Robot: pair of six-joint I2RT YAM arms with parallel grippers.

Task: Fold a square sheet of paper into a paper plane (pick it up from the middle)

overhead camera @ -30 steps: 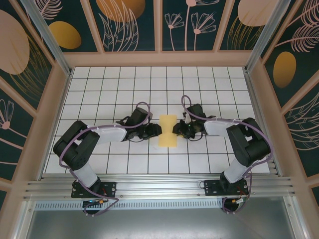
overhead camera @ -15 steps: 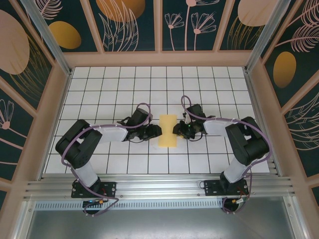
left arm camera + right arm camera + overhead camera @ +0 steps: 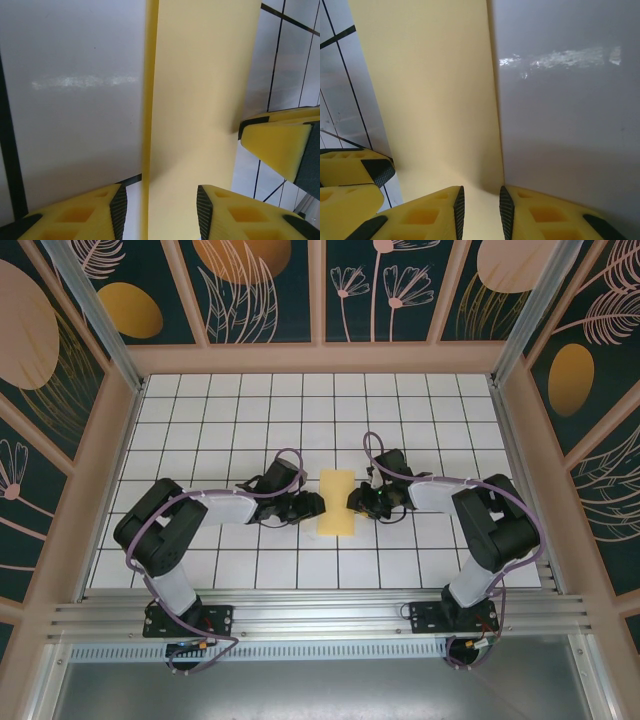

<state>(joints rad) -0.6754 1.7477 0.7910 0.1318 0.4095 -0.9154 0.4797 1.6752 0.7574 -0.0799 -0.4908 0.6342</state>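
Note:
The square sheet of paper (image 3: pixel 337 503) lies on the table as a narrow pale-yellow strip, doubled over lengthwise. My left gripper (image 3: pixel 318 504) is at the middle of its left edge, my right gripper (image 3: pixel 352 502) at the middle of its right edge. In the left wrist view the left gripper (image 3: pixel 159 192) is open and straddles the paper's (image 3: pixel 200 100) thick left edge, one finger over the sheet and one over bare tile. In the right wrist view the right gripper (image 3: pixel 479 195) is open by a narrower gap, with the paper's (image 3: pixel 430 90) right edge running between its jaws.
White grid tiles (image 3: pixel 230 430) stretch around the strip. Wooden walls with patterned panels (image 3: pixel 320 350) enclose the table on three sides. An aluminium rail (image 3: pixel 320 615) runs along the near edge by the arm bases.
The strip's sides were straight one second ago and are still straight now. Both grippers stay at the paper's edges; the right jaws narrowed slightly.

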